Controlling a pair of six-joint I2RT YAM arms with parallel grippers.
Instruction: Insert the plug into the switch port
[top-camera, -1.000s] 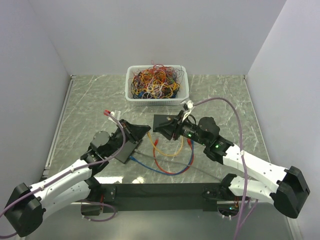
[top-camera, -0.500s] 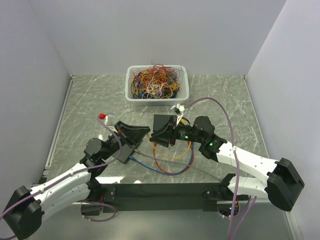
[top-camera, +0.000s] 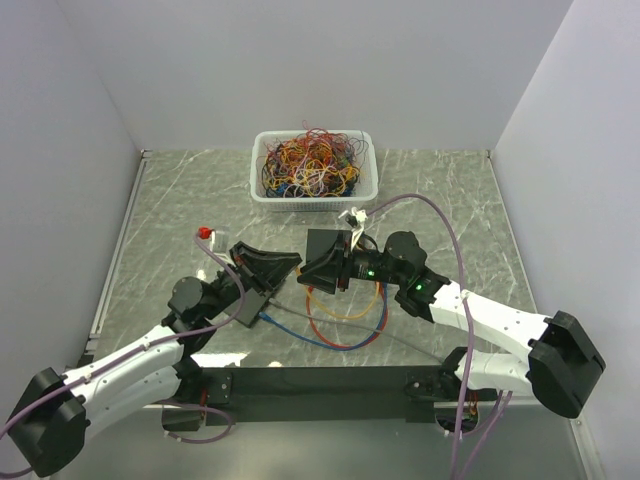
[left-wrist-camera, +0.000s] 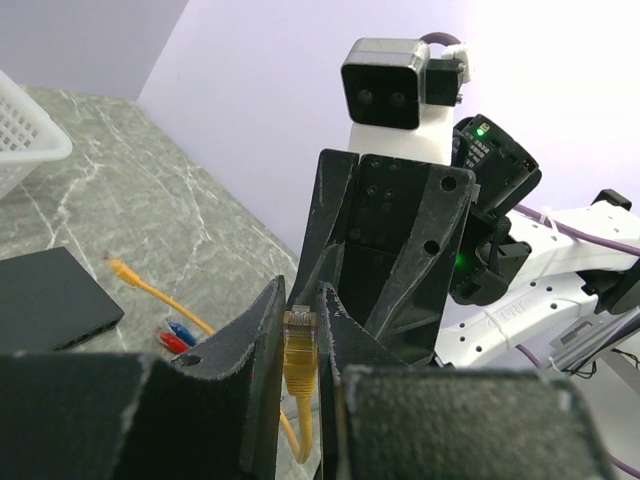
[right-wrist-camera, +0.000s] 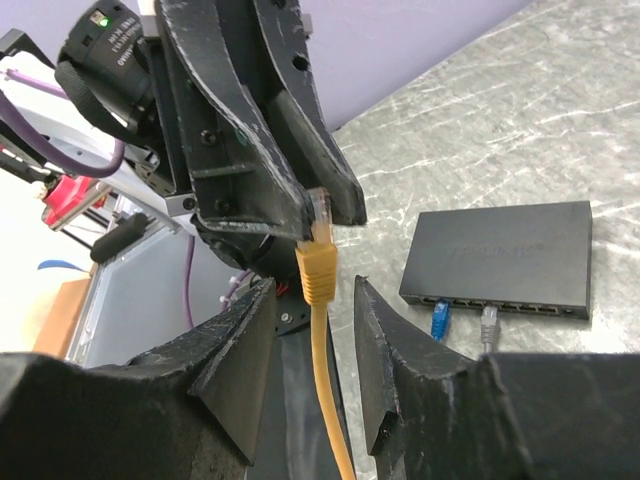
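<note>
My left gripper (left-wrist-camera: 300, 300) is shut on a yellow plug (left-wrist-camera: 300, 350), which stands upright between its pads with the cable hanging below. In the top view the left gripper (top-camera: 285, 262) and my right gripper (top-camera: 312, 272) meet tip to tip above the table. My right gripper (right-wrist-camera: 313, 285) is open, with its fingers on either side of the yellow plug (right-wrist-camera: 318, 270) and not touching it. The black switch (right-wrist-camera: 505, 250) lies on the table behind, with a blue plug (right-wrist-camera: 441, 318) and a grey plug (right-wrist-camera: 488, 322) in its ports. In the top view the switch (top-camera: 250, 298) is partly hidden under my left gripper.
A second black box (top-camera: 325, 243) lies beside the right gripper. Loose yellow, red and blue cables (top-camera: 345, 320) loop on the table in front of it. A white basket (top-camera: 262, 190) of tangled cables stands at the back. A black bar (top-camera: 320, 380) runs along the near edge.
The right gripper has moved left and closed in on the left gripper's tip. The left gripper has shifted slightly, still holding the yellow plug. Little changed in the last half second.
</note>
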